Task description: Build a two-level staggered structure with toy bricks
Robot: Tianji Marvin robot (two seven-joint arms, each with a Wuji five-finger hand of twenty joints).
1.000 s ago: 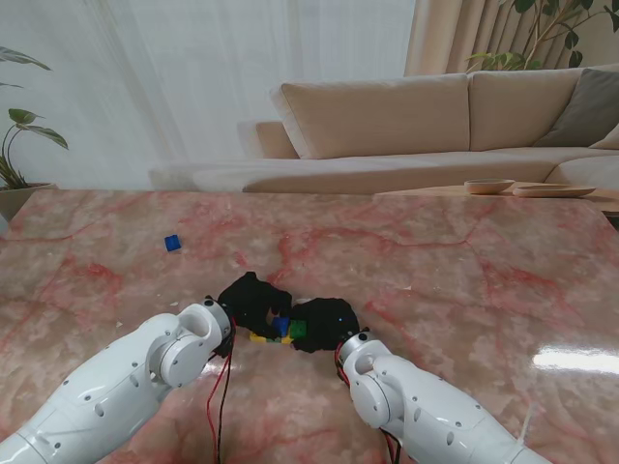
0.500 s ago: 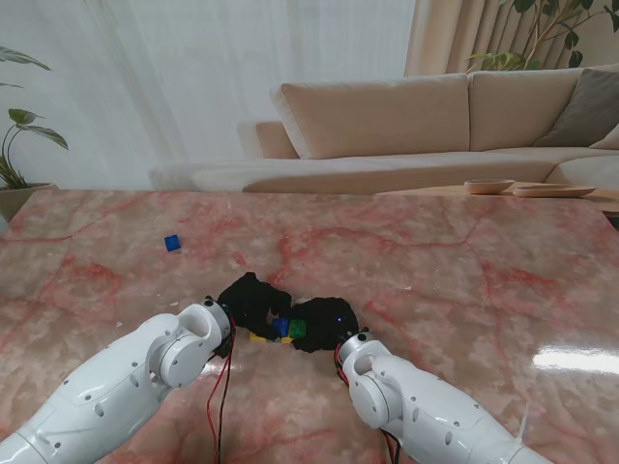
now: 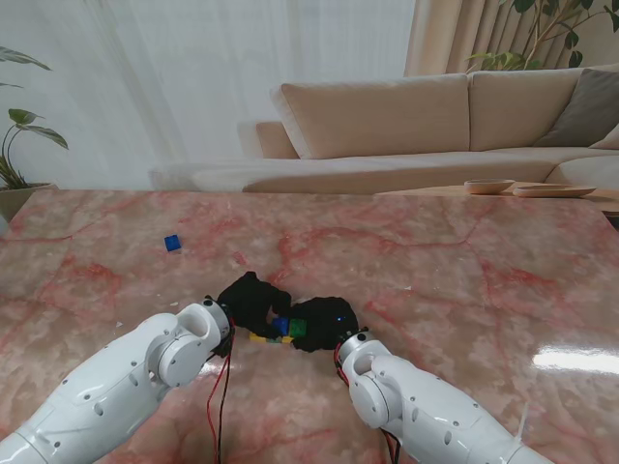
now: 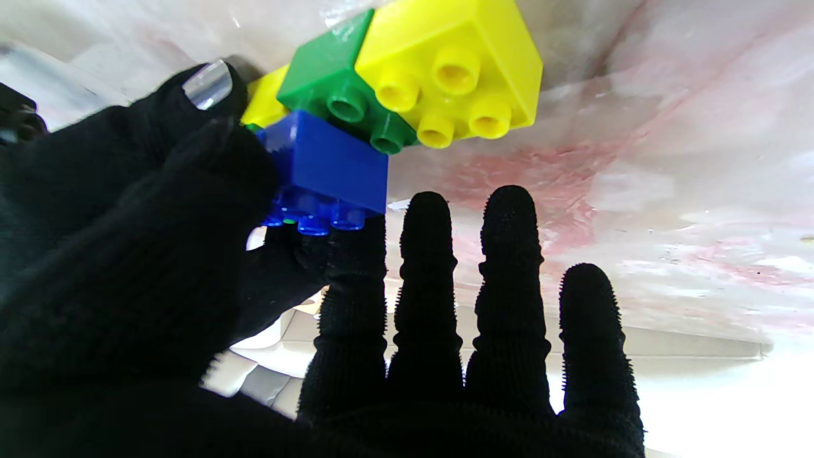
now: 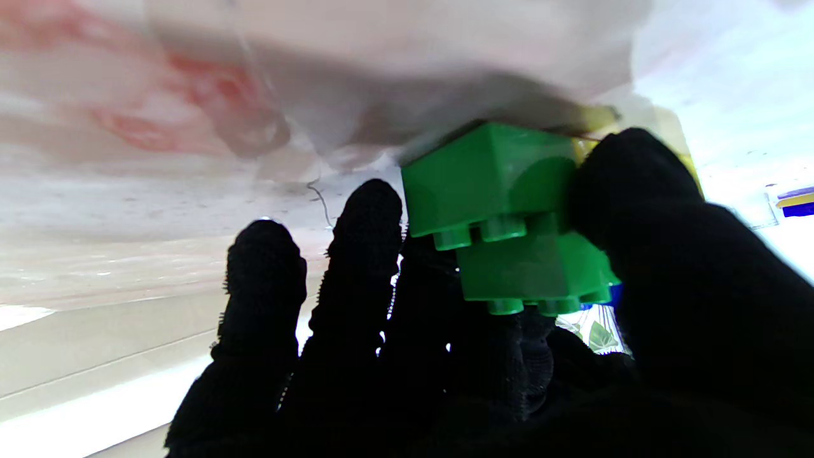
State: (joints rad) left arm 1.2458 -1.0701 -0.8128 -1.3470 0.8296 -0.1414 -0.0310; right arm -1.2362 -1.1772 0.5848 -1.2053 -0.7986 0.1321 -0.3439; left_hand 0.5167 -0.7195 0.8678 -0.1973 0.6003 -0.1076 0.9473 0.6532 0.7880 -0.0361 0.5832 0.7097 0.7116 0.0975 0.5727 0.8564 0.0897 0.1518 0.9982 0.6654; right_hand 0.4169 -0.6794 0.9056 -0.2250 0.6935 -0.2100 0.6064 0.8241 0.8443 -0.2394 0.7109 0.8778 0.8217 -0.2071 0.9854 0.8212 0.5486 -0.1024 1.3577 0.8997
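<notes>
A small cluster of toy bricks point(image 3: 283, 330) lies on the marble table between my two black-gloved hands. In the left wrist view a yellow brick point(image 4: 451, 63) and a green brick point(image 4: 337, 89) sit side by side on the table. A blue brick point(image 4: 324, 168) rests on top of them, offset, and my left hand point(image 4: 356, 356) pinches it between thumb and index finger. In the right wrist view a green brick point(image 5: 534, 273) sits on a lower green brick point(image 5: 489, 181). My right hand point(image 5: 509, 381) grips the upper one with thumb and fingers. The hands point(image 3: 253, 300) point(image 3: 326, 322) hide most of the cluster.
A loose blue brick point(image 3: 172, 243) lies on the table farther from me, to the left. Beyond the far table edge stands a beige sofa point(image 3: 387, 116). A low table with bowls point(image 3: 527, 188) stands at the far right.
</notes>
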